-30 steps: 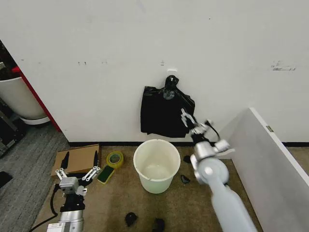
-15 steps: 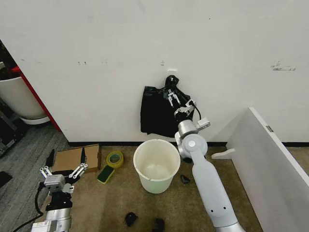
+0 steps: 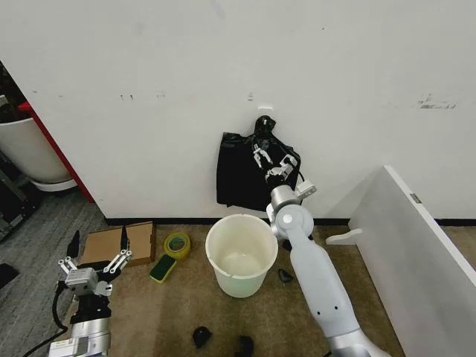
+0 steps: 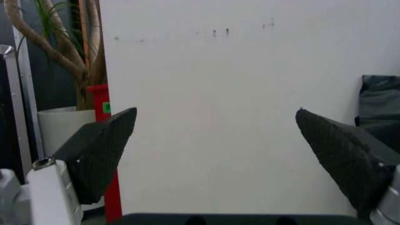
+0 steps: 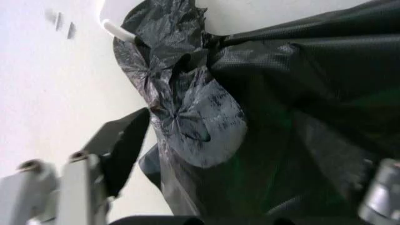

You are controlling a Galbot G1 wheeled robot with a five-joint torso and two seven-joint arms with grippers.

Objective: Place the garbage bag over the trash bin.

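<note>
The trash bin [image 3: 239,281], a round cream-white bucket, stands empty on the brown carpet near the wall. Above the bin the flat black garbage bag [image 3: 242,178], gathered to a knot [image 5: 194,126], hangs from a white wall hook [image 5: 115,30]. My right gripper [image 3: 268,156] is raised against this hanging bag just below the knot, open, its fingers on either side of the crinkled plastic [image 5: 250,164]. My left gripper [image 3: 100,243] hovers raised at the left, open and holding nothing [image 4: 218,140].
A flat cardboard box [image 3: 119,242], a yellow tape roll [image 3: 177,244] and a green-yellow sponge [image 3: 163,269] lie left of the bin. Black scraps [image 3: 202,336] dot the carpet. A slanted white panel [image 3: 416,260] stands at the right; a white tub with a red edge [image 3: 30,152] at the far left.
My right arm has swung left from the right side of the hanging black bag, closing in on its knot. The left gripper has shifted left.
</note>
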